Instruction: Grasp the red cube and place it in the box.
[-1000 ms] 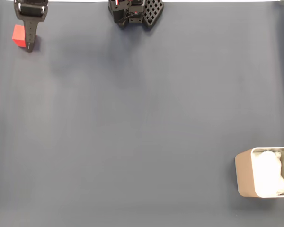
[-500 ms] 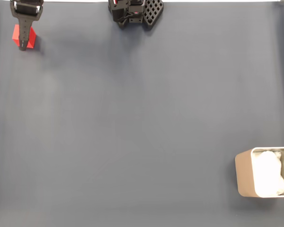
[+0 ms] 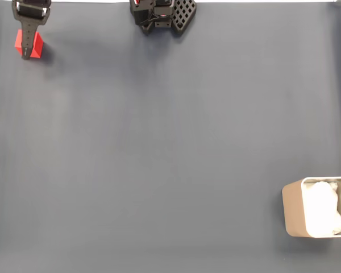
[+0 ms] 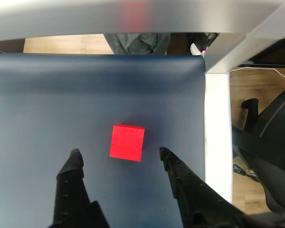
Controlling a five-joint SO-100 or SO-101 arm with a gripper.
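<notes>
The red cube [image 4: 127, 142] rests on the dark blue mat, just ahead of my gripper [image 4: 118, 154] in the wrist view. The two black fingers are spread apart on either side of the cube, not touching it. From the fixed view, the gripper [image 3: 26, 54] hangs over the red cube [image 3: 36, 45] in the far top-left corner, covering part of it. The beige box [image 3: 295, 207] with white lining sits at the lower right edge, far from the cube.
The arm's black base [image 3: 162, 14] stands at the top middle of the mat. In the wrist view, a white table edge [image 4: 216, 123] runs along the right of the mat, close to the cube, with floor and a chair beyond it.
The gripper moved left over the cube between one second and half a second ago. Since then nothing has visibly shifted.
</notes>
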